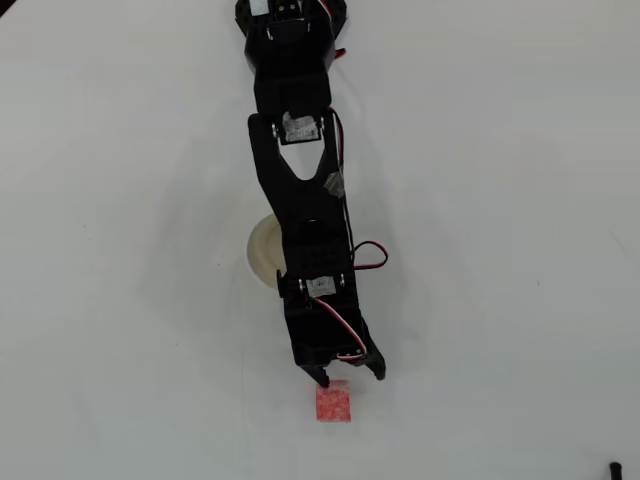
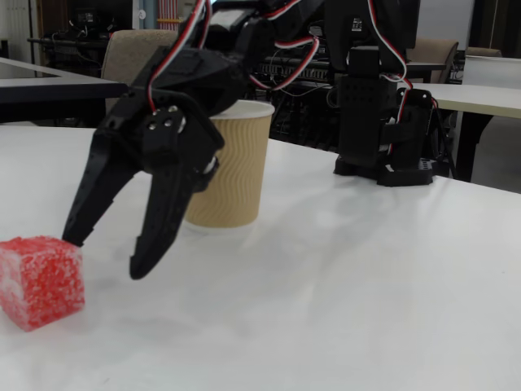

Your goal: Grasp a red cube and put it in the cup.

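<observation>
The pincer point(image 2: 104, 257) is hanging released over the surface point(image 2: 350, 285), its two black fingers spread apart and pointing down, with nothing between them. In the fixed view one fingertip is hovering just above the upper edge of the cube point(image 2: 41, 280), while the other is standing clear of it on the cup side; whether the near tip is touching the cube cannot be told. In the overhead view the pincer point(image 1: 350, 375) is lying just short of the cube point(image 1: 334, 402), so the jaws are not yet straddling it. The spread stance appears to be a preparation for the grasp: the gap is looking wide enough to admit the cube once the arm is reaching a little further and lower.

The cube is resting flat on the surface, alone, at the far end of the arm's reach, and is sitting well apart from the cup point(image 2: 232, 167). The cup is standing upright behind the pincer, mouth up, ready to receive the cube. In the overhead view the arm is stretching directly across the cup point(image 1: 261, 255), hiding most of its rim, which suggests that cup, pincer and cube are lying nearly in one line from the base. That arrangement should be keeping the later carry short, chiefly a retraction of the arm.
</observation>
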